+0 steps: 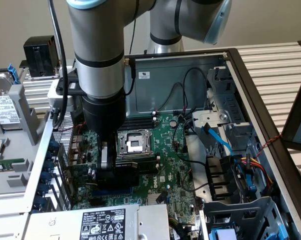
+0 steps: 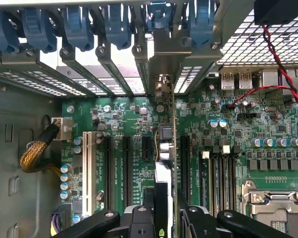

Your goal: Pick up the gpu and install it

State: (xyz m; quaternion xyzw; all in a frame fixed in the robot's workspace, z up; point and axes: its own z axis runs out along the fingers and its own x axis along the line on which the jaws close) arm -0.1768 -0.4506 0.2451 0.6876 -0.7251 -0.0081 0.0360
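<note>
On my exterior feed, starting at its left, a bare hard drive (image 1: 1, 107) lies outside the open computer case (image 1: 250, 95), at about 9 o'clock in the picture. Just inside the case's slotted rear wall the arm points straight down. My pincer (image 1: 112, 169) sits low over the green motherboard (image 1: 170, 175), close to the CPU socket (image 1: 133, 144) at roughly its 8 o'clock. The pincer is narrowed and clamped on the gpu (image 2: 162, 181), which stands on edge between the jaws.

The wrist camera shows the card edge-on, running parallel to the black expansion slots (image 2: 126, 158). Its far end meets the rear wall beneath a row of blue retaining clips (image 2: 79, 27). I cannot tell whether its connector is seated in a slot.

On the exterior feed again, the power supply (image 1: 110, 225) lies at 6 o'clock from the pincer. Toward the exterior view's right, a blue data cable (image 1: 218, 140) arcs at 3 o'clock from the socket, and the drive cage (image 1: 240, 215) sits at about 5 o'clock.
</note>
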